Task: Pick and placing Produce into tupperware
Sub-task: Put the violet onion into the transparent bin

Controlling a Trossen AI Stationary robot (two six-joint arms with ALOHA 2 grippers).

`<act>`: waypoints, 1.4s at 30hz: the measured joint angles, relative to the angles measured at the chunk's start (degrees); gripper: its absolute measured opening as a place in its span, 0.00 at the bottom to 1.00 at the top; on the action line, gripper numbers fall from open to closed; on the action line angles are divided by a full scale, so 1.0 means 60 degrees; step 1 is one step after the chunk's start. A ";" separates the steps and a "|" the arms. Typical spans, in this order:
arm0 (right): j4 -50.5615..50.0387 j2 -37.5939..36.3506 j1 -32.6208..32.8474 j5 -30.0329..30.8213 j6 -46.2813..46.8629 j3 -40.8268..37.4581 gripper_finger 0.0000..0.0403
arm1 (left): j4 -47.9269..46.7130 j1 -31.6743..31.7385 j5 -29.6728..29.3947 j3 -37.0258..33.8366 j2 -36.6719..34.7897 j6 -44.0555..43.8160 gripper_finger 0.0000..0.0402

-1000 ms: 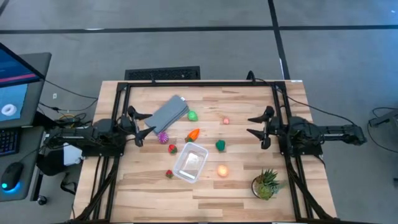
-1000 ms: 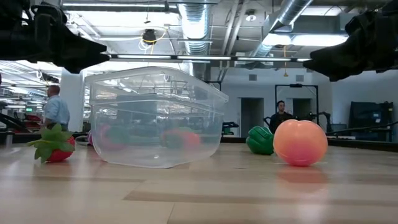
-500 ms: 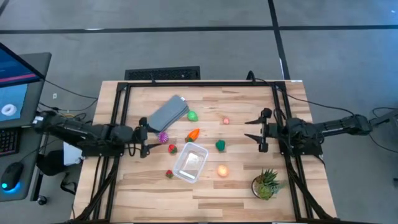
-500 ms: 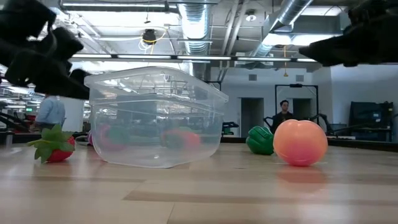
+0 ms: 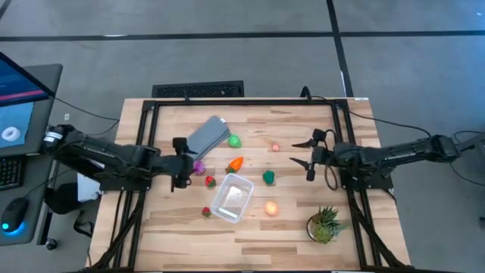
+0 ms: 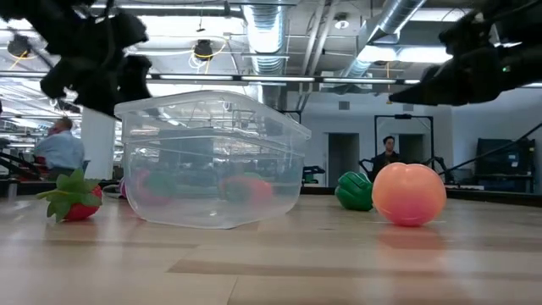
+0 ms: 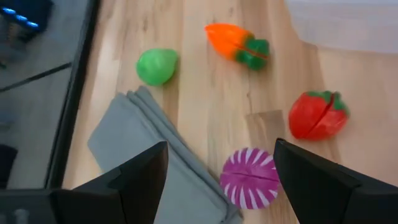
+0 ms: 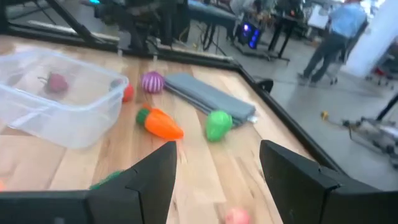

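Wooden table [image 5: 303, 220] holds the clear tupperware [image 5: 232, 198], empty, with produce scattered around it. Since the earlier frame my left gripper [image 5: 180, 163] has reached further in, fingers spread, close to the purple piece [image 5: 199, 167]. My right gripper [image 5: 309, 158], also open, moved inward too. My left wrist view shows the purple piece [image 7: 250, 177] lying just beside the grey cloth [image 7: 155, 168]

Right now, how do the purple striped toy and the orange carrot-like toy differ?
The purple striped round toy is ball-shaped with pale stripes; the orange carrot-like toy is long and tapered with a green leafy end. The purple one lies beside the flat grey cloth; the carrot lies apart from it. Both rest on the wooden table, outside the clear plastic container.
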 joint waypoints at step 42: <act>0.0272 0.0471 0.1638 -0.0757 0.1668 0.0032 0.63 | -0.1951 0.3293 0.3975 0.2039 0.4054 0.0544 0.70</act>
